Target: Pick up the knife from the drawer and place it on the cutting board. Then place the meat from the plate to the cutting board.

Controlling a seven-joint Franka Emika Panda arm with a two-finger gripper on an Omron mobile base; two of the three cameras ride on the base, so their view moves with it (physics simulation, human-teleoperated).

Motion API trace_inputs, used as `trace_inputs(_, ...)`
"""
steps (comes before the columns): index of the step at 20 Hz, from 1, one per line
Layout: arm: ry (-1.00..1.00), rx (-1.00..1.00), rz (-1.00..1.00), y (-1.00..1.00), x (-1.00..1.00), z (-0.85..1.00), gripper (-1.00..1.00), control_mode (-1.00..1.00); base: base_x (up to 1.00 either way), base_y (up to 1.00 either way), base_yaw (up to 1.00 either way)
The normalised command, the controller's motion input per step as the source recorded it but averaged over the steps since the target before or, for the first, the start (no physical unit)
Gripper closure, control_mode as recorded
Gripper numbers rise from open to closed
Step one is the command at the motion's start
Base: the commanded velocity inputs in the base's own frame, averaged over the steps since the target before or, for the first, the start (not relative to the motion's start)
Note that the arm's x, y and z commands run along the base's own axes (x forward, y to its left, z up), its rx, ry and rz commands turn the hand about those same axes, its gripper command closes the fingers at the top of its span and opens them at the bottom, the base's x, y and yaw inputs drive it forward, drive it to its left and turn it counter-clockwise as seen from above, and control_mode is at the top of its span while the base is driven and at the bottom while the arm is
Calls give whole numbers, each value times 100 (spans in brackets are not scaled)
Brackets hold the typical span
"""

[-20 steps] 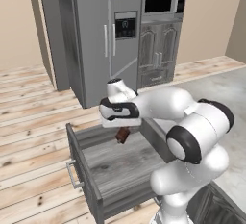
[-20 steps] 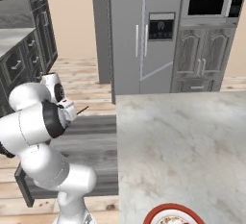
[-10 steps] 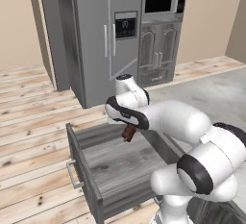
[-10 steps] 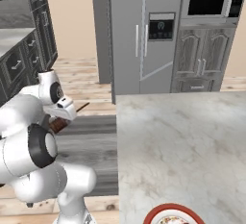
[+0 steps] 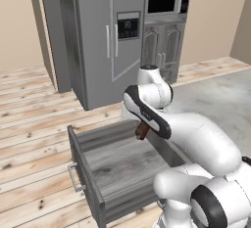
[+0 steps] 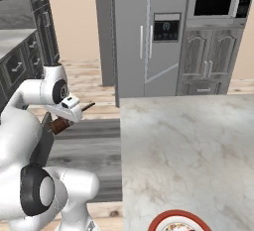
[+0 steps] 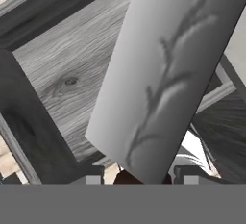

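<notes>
The plate sits nearest, at the front edge of the desk, its red-orange rim and part of its white inside with food on it peeking in; it probably waits there so the meat can be lifted off once the knife is dealt with. Beyond it, the gripper is closed on the knife, carrying it in the air above the open drawer, beside the desk's edge. Held that high, the knife looks clear of the drawer walls, likely so it can swing over the desk without catching.

The knife is slim: a reddish-brown handle pokes out below the gripper and a thin dark blade angles up past it in the right base view. From the left base, just the handle end shows under the hand. The drawer's grey wood-grain floor lies bare under it.
</notes>
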Motion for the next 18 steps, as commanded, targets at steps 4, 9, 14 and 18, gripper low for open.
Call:
trace_inputs(4, -3, 2, 0, 0, -46, 18, 100, -100, 0, 0, 0)
trace_inputs(9, -8, 0, 0, 0, -34, 15, 100, -100, 0, 0, 0)
trace_inputs(14, -11, 0, 0, 0, -14, 24, 100, -100, 0, 0, 0)
trace_inputs(18, -9, 0, 0, 6, -6, 18, 100, -100, 0, 0, 0)
